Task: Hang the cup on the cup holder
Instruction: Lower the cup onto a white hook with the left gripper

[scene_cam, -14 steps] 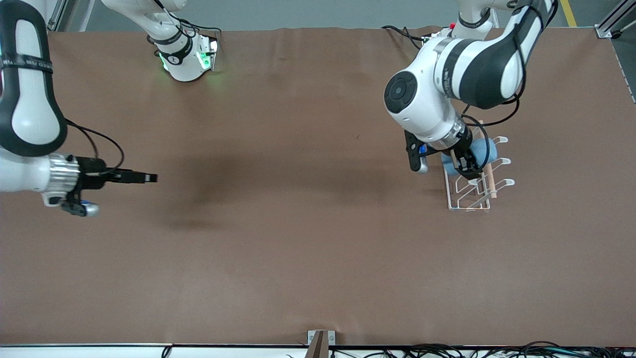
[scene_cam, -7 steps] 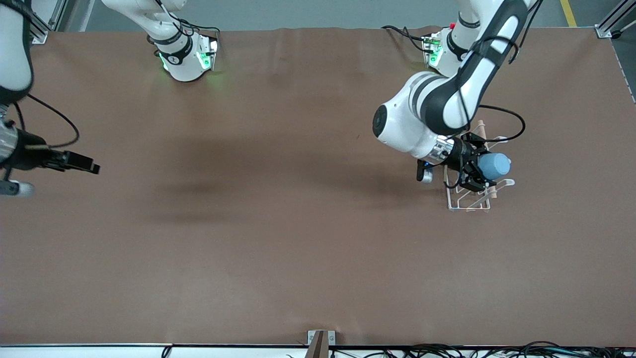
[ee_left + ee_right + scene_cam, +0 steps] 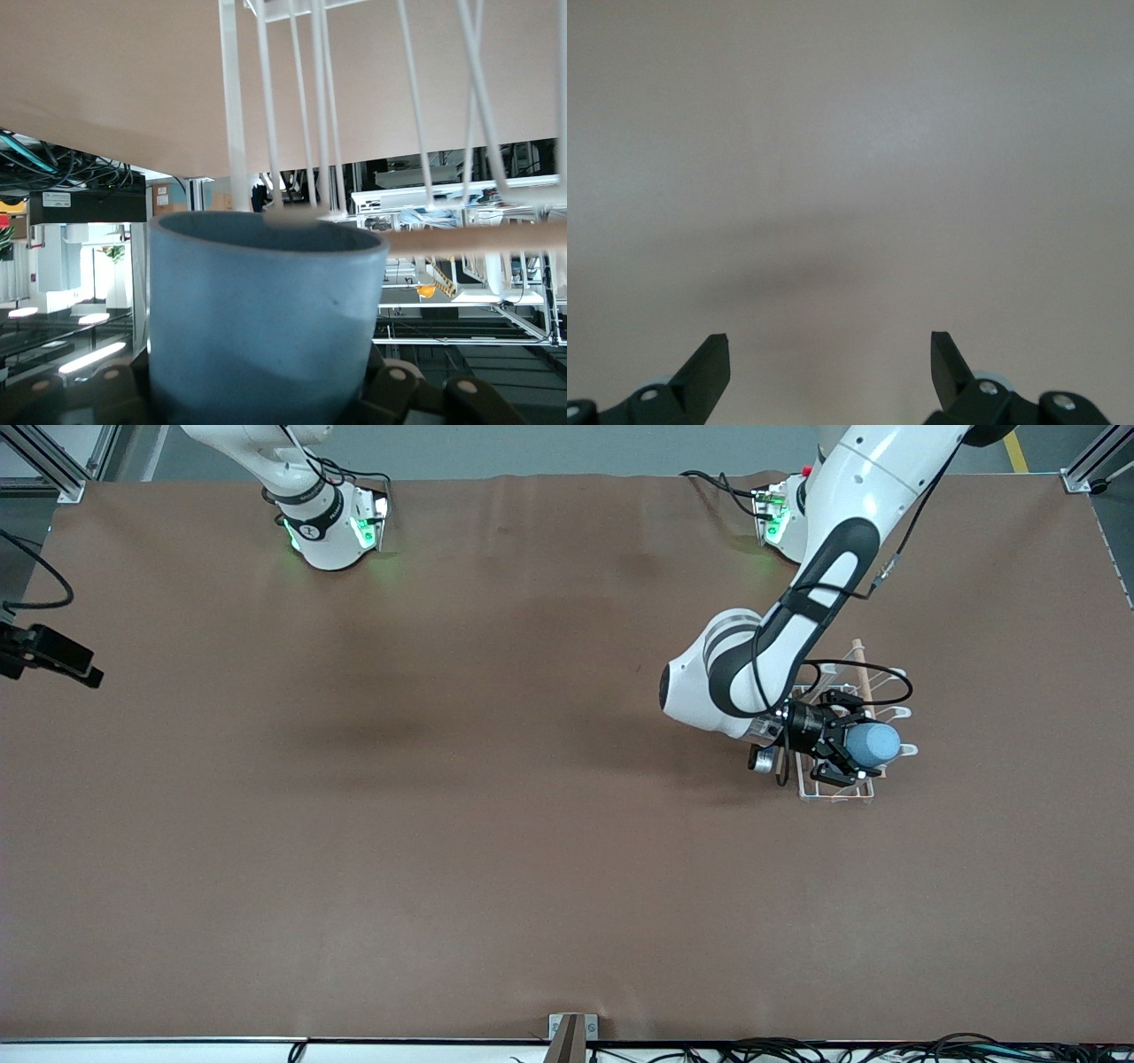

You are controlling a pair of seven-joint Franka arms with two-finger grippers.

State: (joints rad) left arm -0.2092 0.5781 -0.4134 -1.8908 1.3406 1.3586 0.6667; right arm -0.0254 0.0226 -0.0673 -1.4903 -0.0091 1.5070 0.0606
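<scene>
The brown table [image 3: 496, 850] carries one landmark, the white wire cup holder [image 3: 837, 788], standing toward the left arm's end of it. Its light wooden rod [image 3: 861, 664] runs along the top, and its looped prongs [image 3: 897, 713] angle upward to either side.

The left arm reaches from its base down over the cup holder, and the left gripper [image 3: 842, 746] hangs over the part of the rack nearest the front camera. It is clamped on the light-blue cup [image 3: 873, 742], its jaws closed against the cup's sides. The cup is held upside down, its long axis roughly upright and its open mouth toward the table.

In the left wrist view the cup [image 3: 261, 319] fills the foreground with its open mouth leading, and the rack's white wires [image 3: 292, 97] and the rod [image 3: 469, 239] stand just ahead of the rim. Whether the rim already touches a wire cannot be told.

The coming move turns on that one relation: the open mouth faces the prongs, so sliding the cup along its own axis should thread a prong into it, I judge. The left arm is far nearer.

The right gripper [image 3: 830, 354] waits well away from the cup holder, at the right arm's end over bare table, jaws spread wide and holding nothing.
</scene>
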